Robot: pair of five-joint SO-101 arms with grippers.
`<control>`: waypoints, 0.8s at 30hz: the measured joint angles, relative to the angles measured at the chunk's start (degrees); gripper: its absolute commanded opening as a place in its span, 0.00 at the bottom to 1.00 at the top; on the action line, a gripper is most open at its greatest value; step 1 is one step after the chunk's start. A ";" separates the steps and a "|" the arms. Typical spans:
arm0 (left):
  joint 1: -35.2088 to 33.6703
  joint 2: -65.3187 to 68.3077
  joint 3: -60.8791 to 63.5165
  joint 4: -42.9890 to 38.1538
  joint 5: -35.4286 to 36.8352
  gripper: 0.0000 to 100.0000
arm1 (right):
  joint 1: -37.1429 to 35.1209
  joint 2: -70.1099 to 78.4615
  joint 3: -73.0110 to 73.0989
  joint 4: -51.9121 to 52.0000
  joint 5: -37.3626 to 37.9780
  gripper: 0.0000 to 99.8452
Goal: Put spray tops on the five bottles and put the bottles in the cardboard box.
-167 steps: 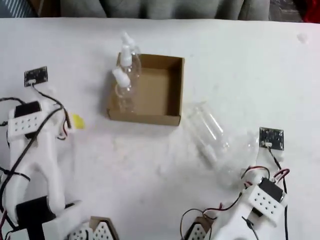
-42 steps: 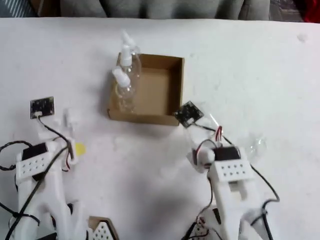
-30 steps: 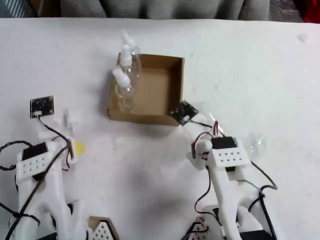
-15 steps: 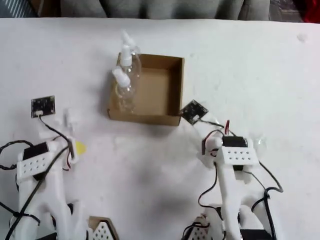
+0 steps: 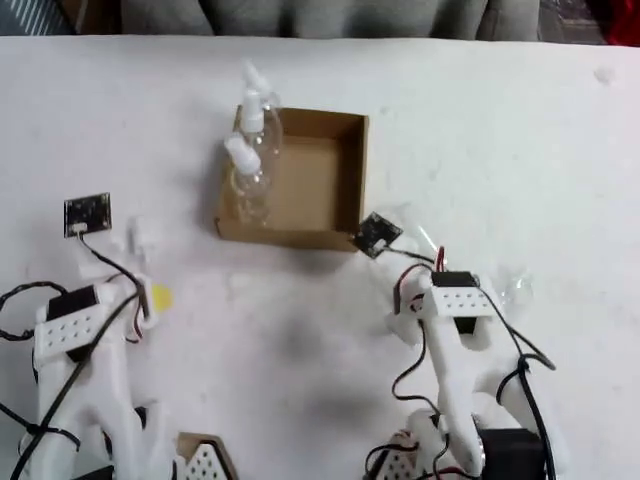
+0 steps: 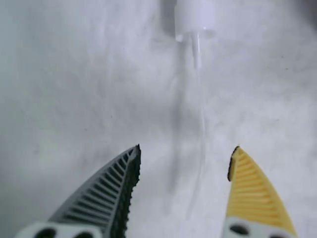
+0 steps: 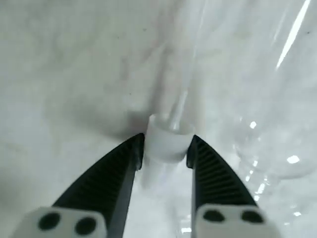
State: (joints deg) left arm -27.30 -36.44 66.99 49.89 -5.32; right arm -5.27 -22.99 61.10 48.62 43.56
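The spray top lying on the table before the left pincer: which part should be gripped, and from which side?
Take the spray top by its white collar, not the dip tube: that is thin, clear and bent, and would likely flex. It lies flat, tube pointing at the open left pincer, so come from above, one finger on each side of the collar.

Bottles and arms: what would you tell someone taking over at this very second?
Left gripper: open, hovering over a loose top lying on the table.
Right gripper: shut on a spray top, beside a clear bottle.
Done: three capped bottles at the left side of the cardboard box, apparently inside.
Left: cap the other bottles, then box them.
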 measured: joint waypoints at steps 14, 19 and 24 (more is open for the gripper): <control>0.00 0.00 0.00 0.00 0.00 0.26 | 0.18 0.00 -12.57 14.24 -0.35 0.02; 0.00 0.00 0.00 0.00 0.00 0.26 | 0.35 0.00 -25.32 27.25 -6.95 0.02; 0.00 0.00 0.00 -0.18 0.00 0.26 | -1.32 0.00 -34.99 37.71 -10.37 0.02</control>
State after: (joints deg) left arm -27.30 -36.44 66.99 49.71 -5.32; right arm -6.59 -22.99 26.11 86.33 33.19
